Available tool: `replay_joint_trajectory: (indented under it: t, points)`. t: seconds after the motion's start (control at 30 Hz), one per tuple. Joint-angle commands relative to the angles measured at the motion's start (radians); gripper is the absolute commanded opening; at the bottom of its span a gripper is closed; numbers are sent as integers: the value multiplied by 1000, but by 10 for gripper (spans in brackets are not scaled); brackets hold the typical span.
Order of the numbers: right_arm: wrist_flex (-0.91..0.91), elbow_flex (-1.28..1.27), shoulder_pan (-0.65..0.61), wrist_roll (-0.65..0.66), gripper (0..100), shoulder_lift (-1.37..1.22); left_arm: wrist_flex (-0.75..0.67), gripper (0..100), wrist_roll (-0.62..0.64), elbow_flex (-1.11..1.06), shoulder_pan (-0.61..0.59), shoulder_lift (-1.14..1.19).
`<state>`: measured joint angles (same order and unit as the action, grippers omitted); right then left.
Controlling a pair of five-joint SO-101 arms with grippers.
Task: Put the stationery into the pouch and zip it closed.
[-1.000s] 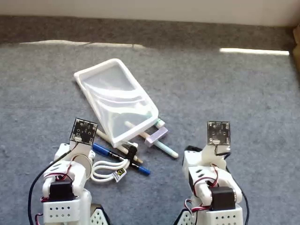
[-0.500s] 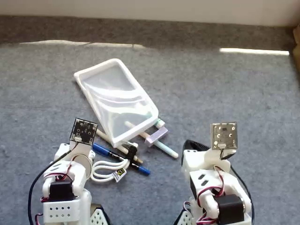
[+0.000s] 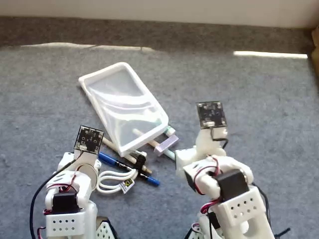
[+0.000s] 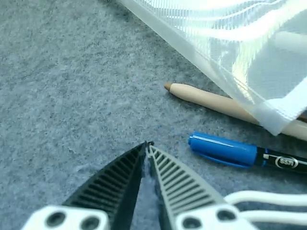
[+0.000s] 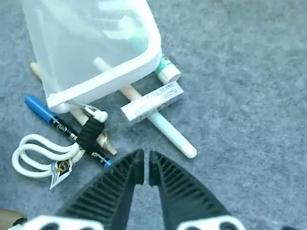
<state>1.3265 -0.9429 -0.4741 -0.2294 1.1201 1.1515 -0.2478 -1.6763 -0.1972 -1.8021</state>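
Both sets of jaws are held shut and empty: the left gripper [image 4: 147, 143] near the blue pen [image 4: 223, 149], the right gripper [image 5: 144, 154] near the white pen [image 5: 172, 136]. The pouch [image 3: 124, 104] lies left of centre in the high view (mouth apparently turned toward the arms, likely for loading).

The left arm [image 3: 70, 191] sits folded close over its base at the near left edge of the high view. The left gripper [image 4: 147, 145] points downward with its jaws pressed together, tips meeting. The right arm [image 3: 219, 185] leans forward and inward toward the other arm's side, its wrist stretched farther out from its base, and the right gripper [image 5: 144, 157] points downward with its jaws closed to a thin slit.
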Motion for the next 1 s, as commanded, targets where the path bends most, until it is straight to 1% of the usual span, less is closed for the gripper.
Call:
replay_joint_trajectory:
  t: [0.0, 0.07, 0.3, 0.43, 0.6, 0.7, 0.97]
  points:
    - [-31, 64, -85, -81, 160, -54, -17, 6, 12, -19, -16, -10]
    - [-62, 64, -130, -118, 194, -84, -17, 6, 12, -19, -16, -10]
    - [-239, 64, -300, -195, 187, -243, -17, 6, 12, -19, -16, -10]
    - [-317, 64, -363, -232, 187, -355, -17, 6, 11, -19, -18, -10]
    - [-404, 64, -403, -281, 187, -453, -17, 6, 11, -19, -18, -10]
    - [-456, 64, -403, -310, 187, -496, -17, 6, 11, -19, -18, -10]
    - [-555, 64, -401, -316, 187, -607, -17, 6, 9, -19, -18, -10]
